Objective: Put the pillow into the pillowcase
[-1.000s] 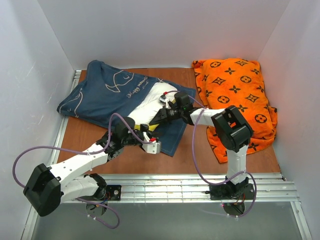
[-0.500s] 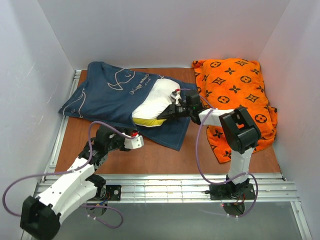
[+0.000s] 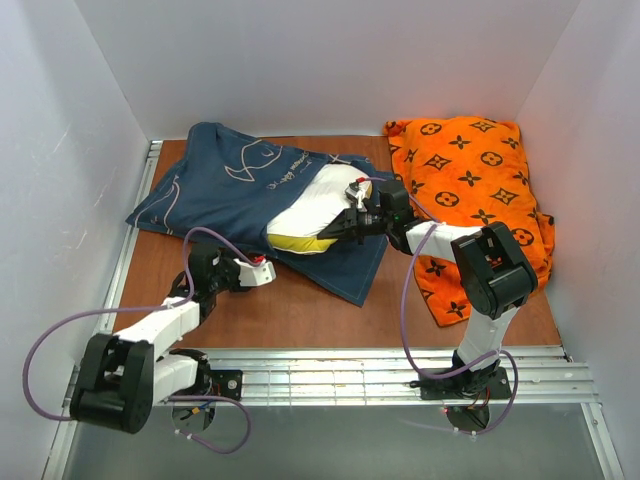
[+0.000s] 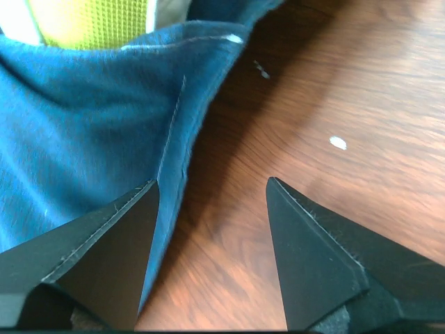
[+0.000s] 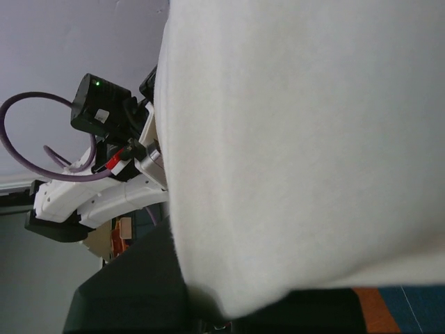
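Observation:
The white pillow (image 3: 318, 203) with its yellow edge band lies half inside the navy pillowcase (image 3: 215, 190), whose opening faces right across the wooden table (image 3: 300, 310). My right gripper (image 3: 350, 225) is shut on the pillow's near right edge; in the right wrist view the pillow (image 5: 299, 139) fills the frame above the dark fingers (image 5: 132, 292). My left gripper (image 3: 262, 273) hovers low over the wood, open, just off the pillowcase's lower hem. The left wrist view shows that hem (image 4: 83, 139) beside the left finger, bare wood between the fingertips (image 4: 306, 236), and the yellow band (image 4: 90, 21) at the top.
An orange cloth with dark monograms (image 3: 470, 190) fills the back right corner, next to the right arm. White walls close in the left, back and right. A metal rail (image 3: 350, 372) runs along the near edge by the arm bases.
My left gripper has opened, let go of the pillowcase hem and drawn back to the left. The right gripper has carried the pillow slightly rightward and farther back.

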`<state>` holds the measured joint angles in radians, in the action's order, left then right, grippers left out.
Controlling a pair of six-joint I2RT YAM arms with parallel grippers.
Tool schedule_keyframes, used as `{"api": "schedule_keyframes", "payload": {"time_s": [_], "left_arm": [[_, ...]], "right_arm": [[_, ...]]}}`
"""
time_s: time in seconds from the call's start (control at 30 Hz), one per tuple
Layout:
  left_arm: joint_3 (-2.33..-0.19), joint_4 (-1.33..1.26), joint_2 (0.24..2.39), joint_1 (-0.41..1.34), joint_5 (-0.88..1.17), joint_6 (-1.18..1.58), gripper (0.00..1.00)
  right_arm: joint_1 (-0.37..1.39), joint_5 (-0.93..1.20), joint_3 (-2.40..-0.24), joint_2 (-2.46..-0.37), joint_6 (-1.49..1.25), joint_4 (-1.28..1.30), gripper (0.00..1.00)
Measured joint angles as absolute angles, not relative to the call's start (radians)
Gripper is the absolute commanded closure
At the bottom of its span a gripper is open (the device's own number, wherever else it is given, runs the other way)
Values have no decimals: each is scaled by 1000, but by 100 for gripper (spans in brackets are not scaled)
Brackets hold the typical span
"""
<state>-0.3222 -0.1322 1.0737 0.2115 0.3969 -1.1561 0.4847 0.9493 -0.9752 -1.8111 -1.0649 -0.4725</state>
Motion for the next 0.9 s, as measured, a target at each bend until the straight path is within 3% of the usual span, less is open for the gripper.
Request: {"api": "schedule_keyframes", "payload": {"time_s": [0.2, 0.3, 0.37, 0.5, 0.9], "left_arm": [[-322, -370, 1248, 208, 437, -1156, 44], [-322, -478, 1332, 207, 442, -1154, 59], [-324, -533, 1381, 207, 440, -1145, 78], [-345, -563, 1422, 207, 437, -1133, 100], [-487, 24, 1072, 232, 588, -1201, 100]], "right_arm": [[485, 953, -966, -1811, -1102, -491, 99], [485, 953, -956, -1810, -1124, -509, 99], [485, 953, -943, -1808, -1132, -521, 99], [487, 953, -925, -1808, -1148, -530, 99], [500, 951, -960, -1857, -1116, -558, 99]]}}
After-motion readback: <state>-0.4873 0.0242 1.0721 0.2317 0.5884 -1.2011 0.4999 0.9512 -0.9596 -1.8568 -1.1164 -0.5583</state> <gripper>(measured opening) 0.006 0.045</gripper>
